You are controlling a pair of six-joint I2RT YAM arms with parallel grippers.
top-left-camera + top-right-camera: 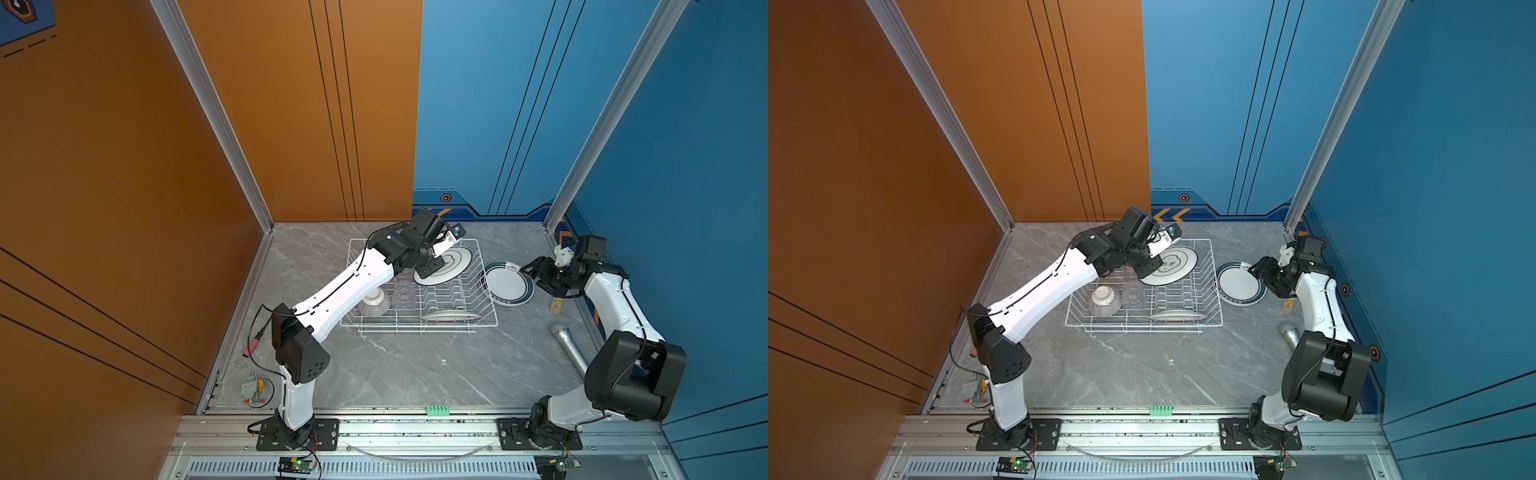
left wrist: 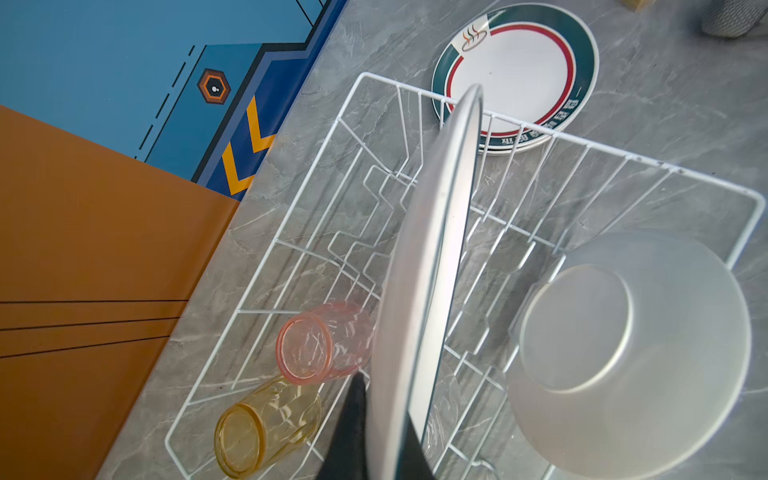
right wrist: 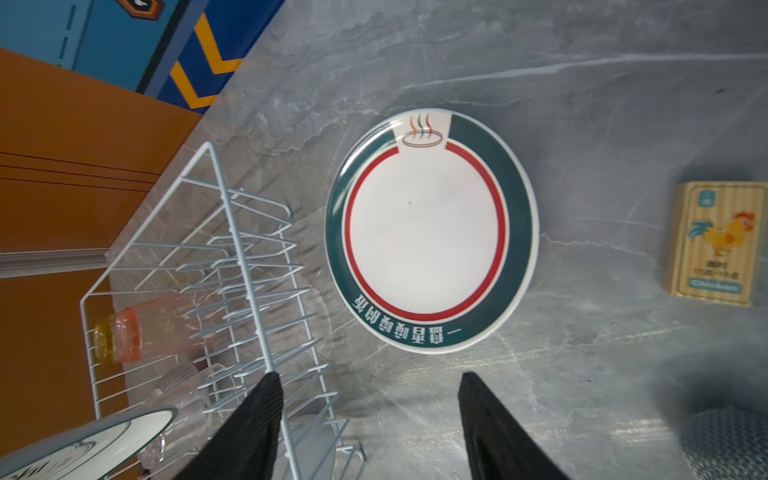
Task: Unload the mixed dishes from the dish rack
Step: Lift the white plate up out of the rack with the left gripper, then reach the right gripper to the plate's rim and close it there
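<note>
Currently: left end effector (image 1: 431,268) clamped on a plate's rim over the dish rack (image 1: 386,326); right end effector (image 3: 369,377) spread wide, holding nothing.

Held plate (image 1: 451,266): tilted, white, thin dark rim line, printed centre, above the rack's far right part. Green-and-red-rimmed plate stack (image 1: 507,284) lies on the desk (image 1: 415,374) just beside the rack's right rim, right end effector at its right edge. In the rack: a plate (image 1: 451,316) along the near wall, upturned striped bowl (image 1: 376,302) near left, clear tumbler (image 1: 404,293) beside it, pink tumbler (image 2: 324,343) and yellow tumbler (image 2: 266,428) standing upside down. Broad bare desk nearer than the rack; microphone (image 1: 567,347) by the right edge.
</note>
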